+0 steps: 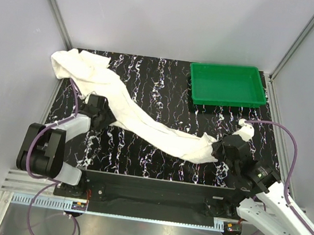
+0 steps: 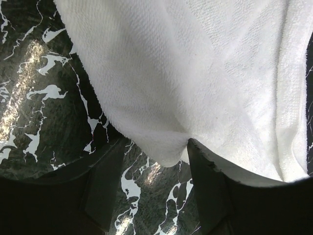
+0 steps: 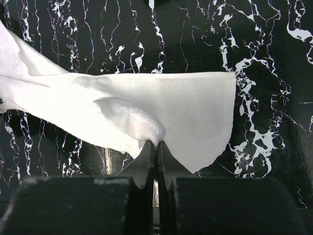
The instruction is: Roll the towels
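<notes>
Left gripper [image 1: 101, 112] is found at the left side of the table [image 1: 166, 90], low over the black marbled surface, just at the near edge of the long towel [image 1: 145, 122]. In the left wrist view its two fingers [image 2: 210, 181] are seen spread apart, and a rounded fold of the white terry cloth hangs down into the gap between them. The cloth lies against the inner side of one finger but is not pinched, so this gripper is released. Behind it and more to the left, one end of the towel is bunched in a loose heap at the far left corner of the table. From this heap the towel is stretched as a long band diagonally across the table, toward the near right. This near right end is held by the right gripper [image 1: 215, 148]. In the right wrist view its fingers [image 3: 168, 164] are pressed together, with the near edge of the cloth clamped between them. One small corner is folded over on top, just beside the tips, and the rest of this end hangs in the air above the table. At the far right the green tray [image 1: 228, 85] is placed, apart from the towel.
</notes>
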Robot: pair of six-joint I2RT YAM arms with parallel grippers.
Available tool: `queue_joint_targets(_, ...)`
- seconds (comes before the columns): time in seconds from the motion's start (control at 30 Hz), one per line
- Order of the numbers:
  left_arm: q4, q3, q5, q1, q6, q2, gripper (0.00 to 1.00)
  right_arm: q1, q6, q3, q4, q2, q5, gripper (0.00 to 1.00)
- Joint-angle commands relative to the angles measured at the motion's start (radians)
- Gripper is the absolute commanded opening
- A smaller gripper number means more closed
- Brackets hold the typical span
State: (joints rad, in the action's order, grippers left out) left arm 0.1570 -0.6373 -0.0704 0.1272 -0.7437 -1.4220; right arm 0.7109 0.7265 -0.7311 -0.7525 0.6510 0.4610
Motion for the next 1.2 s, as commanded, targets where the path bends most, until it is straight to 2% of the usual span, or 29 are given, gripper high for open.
queue_joint_targets(0.0,0.004,-0.033,-0.046,0.0,0.001,-0.06,0.59,0.002,-0.001,0.004,0.019,0.006,0.042,0.0)
queue_joint_targets(0.07,-0.004,-0.039,-0.043,0.0,0.0,-0.072,0.56,0.002,-0.004,0.001,0.021,0.016,0.045,0.0)
queue_joint_targets(0.1,-0.007,-0.05,-0.046,0.0,0.001,-0.078,0.47,0.002,-0.007,-0.001,0.022,0.019,0.047,0.0)
queue_joint_targets(0.17,0.001,-0.067,-0.048,0.0,0.006,-0.101,0.36,0.002,-0.01,-0.001,0.022,0.024,0.045,0.0)
queue_joint_targets(0.2,0.003,-0.076,-0.046,0.0,0.009,-0.106,0.2,0.002,-0.009,-0.001,0.024,0.024,0.048,0.0)
queue_joint_targets(0.27,0.012,-0.094,-0.042,0.0,0.013,-0.115,0.08,0.002,-0.01,-0.001,0.025,0.024,0.045,0.0)
queue_joint_targets(0.33,0.032,-0.099,-0.042,0.0,0.015,-0.101,0.0,0.002,-0.01,-0.002,0.025,0.022,0.045,0.0)
queue_joint_targets(0.4,0.047,-0.096,-0.034,0.0,0.017,-0.052,0.0,0.002,-0.016,-0.004,0.022,0.019,0.048,0.0)
queue_joint_targets(0.53,0.2,-0.124,-0.028,0.002,0.036,0.087,0.0,0.001,-0.041,-0.043,0.013,0.018,0.077,0.0)
queue_joint_targets(0.67,0.372,-0.194,-0.068,0.002,0.067,0.332,0.0,0.002,-0.062,-0.14,-0.028,0.015,0.161,0.0)
queue_joint_targets(0.87,0.633,-0.384,-0.117,0.002,0.113,0.611,0.03,0.002,-0.091,-0.28,-0.073,-0.054,0.189,0.0)
queue_joint_targets(1.03,0.818,-0.568,-0.111,0.002,0.139,0.735,0.04,0.004,-0.101,-0.336,-0.078,-0.209,0.145,0.0)
queue_joint_targets(1.17,0.906,-0.694,-0.094,0.002,0.155,0.827,0.05,0.002,-0.088,-0.364,-0.067,-0.332,0.099,0.0)
